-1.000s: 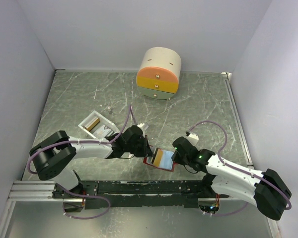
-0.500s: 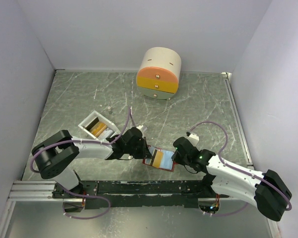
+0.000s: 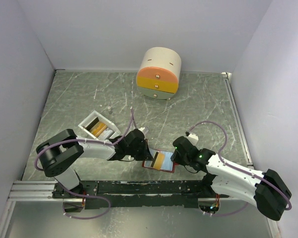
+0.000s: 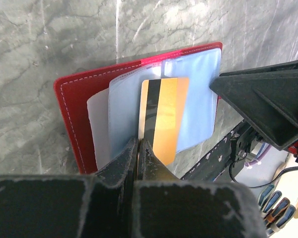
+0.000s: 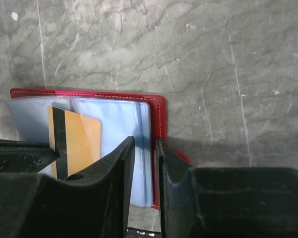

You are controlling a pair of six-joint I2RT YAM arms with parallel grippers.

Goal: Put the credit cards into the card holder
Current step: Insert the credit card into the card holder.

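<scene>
The red card holder point(image 3: 147, 165) lies open on the table between both arms, its pale-blue sleeves point(image 4: 201, 99) facing up. My left gripper point(image 4: 140, 141) is shut on an orange-gold credit card point(image 4: 166, 114) with a dark stripe, and the card's far end lies on top of a blue sleeve. From above, this gripper point(image 3: 146, 153) is at the holder's left side. My right gripper point(image 5: 145, 141) is over the holder's right edge point(image 5: 160, 119), jaws a little apart, one finger over the blue sleeve and the other over the red cover. The same card point(image 5: 82, 139) shows left of it.
A white tray point(image 3: 86, 122) holding more cards point(image 3: 98, 130) stands behind the left arm. The round cream-and-orange drawer box point(image 3: 159, 73) sits at the back. The black rail point(image 3: 139, 188) runs just below the holder.
The card holder has dropped from tilted up to nearly flat. My left gripper has come down a little with the card. The right jaws have parted slightly.
</scene>
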